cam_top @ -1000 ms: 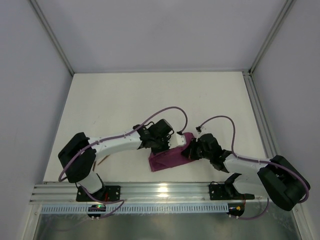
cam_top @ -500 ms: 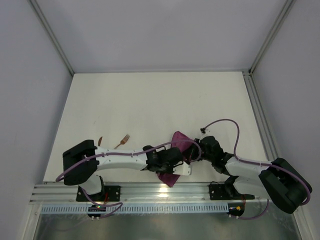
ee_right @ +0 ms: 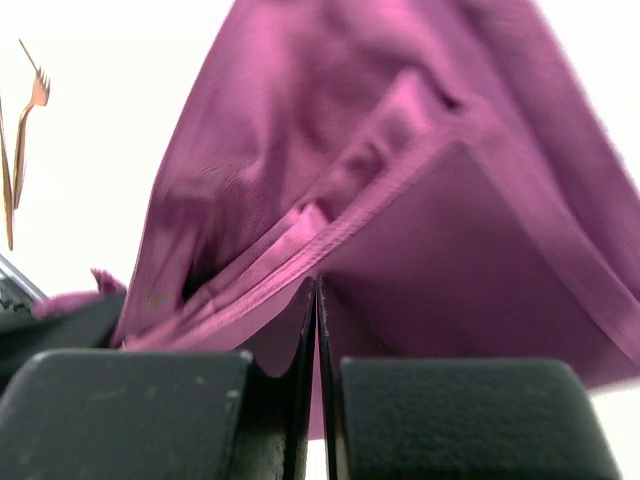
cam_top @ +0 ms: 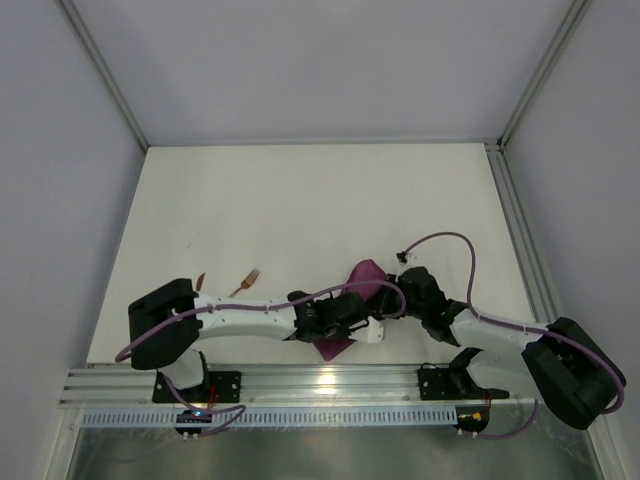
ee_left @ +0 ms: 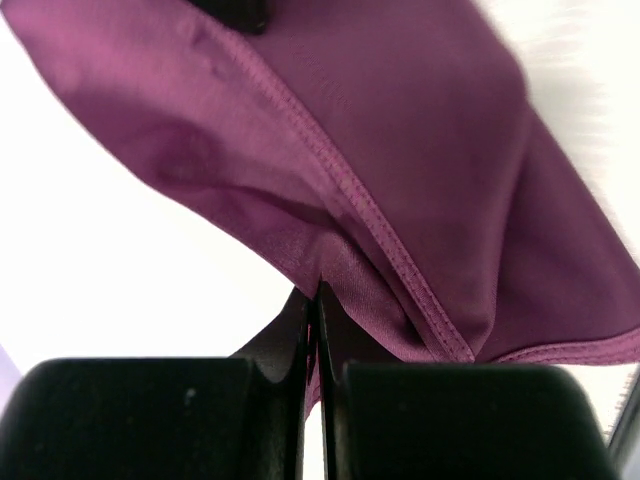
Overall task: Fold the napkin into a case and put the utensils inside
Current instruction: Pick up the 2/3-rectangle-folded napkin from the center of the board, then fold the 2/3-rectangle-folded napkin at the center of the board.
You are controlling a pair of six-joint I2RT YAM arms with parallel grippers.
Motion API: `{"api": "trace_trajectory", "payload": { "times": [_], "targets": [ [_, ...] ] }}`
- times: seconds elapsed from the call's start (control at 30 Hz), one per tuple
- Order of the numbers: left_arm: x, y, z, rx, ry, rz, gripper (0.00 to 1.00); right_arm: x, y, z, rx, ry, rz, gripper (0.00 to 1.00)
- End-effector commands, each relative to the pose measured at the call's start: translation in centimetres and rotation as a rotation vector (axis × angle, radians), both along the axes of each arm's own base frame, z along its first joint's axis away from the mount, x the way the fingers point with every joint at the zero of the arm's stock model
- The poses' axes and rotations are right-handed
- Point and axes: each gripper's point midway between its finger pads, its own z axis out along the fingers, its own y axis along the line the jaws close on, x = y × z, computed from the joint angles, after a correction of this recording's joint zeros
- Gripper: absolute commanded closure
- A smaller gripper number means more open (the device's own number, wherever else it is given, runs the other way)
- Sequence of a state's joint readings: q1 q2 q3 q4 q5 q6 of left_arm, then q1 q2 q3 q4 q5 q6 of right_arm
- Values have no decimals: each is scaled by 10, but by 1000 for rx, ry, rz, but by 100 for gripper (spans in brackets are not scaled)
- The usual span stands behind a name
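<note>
The plum-purple napkin (cam_top: 364, 273) hangs folded and bunched between both grippers near the table's front edge, with no neat case shape showing. My left gripper (cam_top: 372, 330) reaches in from the left and is shut on a fold of the napkin (ee_left: 400, 150); its jaws (ee_left: 318, 290) pinch the cloth. My right gripper (cam_top: 393, 303) is shut on a hemmed edge of the napkin (ee_right: 420, 200), which is clamped at its tips (ee_right: 316, 285). Two copper utensils lie on the table to the left: a fork (cam_top: 247, 280) (ee_right: 32, 95) and a second slim piece (cam_top: 201, 282).
The aluminium rail (cam_top: 320, 382) with both arm bases runs along the near edge, just in front of the napkin. The left arm (cam_top: 250, 312) stretches low across the table just in front of the utensils. Grey walls enclose the white table (cam_top: 300, 200).
The left arm swung down and right, stretching low along the front edge. That pulled the flat oblong napkin into a bunched shape. The utensils came into view behind the arm.
</note>
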State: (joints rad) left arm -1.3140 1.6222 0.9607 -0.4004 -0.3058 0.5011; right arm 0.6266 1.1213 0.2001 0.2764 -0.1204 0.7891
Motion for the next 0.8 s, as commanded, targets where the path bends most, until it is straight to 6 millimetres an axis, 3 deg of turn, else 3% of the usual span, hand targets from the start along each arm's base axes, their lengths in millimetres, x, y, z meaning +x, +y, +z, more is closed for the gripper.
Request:
{"api": "trace_trajectory", "payload": {
  "times": [0.0, 0.1, 0.23, 0.33, 0.53, 0.77],
  "targets": [
    [19, -9, 18, -83, -16, 61, 100, 8, 12, 18, -10, -55, 80, 94],
    [36, -3, 16, -83, -18, 116, 100, 7, 18, 22, -9, -66, 127, 94],
    [81, 15, 15, -118, -7, 270, 100, 5, 17, 14, -13, -47, 124, 94],
    [102, 22, 18, -152, 14, 344, 100, 5, 19, 10, 12, -47, 115, 94],
    [104, 26, 9, -134, 48, 353, 100, 5, 25, 25, 33, -104, 168, 94],
    [107, 25, 7, -135, 39, 356, 100, 1, 22, 26, 75, -126, 149, 97]
  ]
}}
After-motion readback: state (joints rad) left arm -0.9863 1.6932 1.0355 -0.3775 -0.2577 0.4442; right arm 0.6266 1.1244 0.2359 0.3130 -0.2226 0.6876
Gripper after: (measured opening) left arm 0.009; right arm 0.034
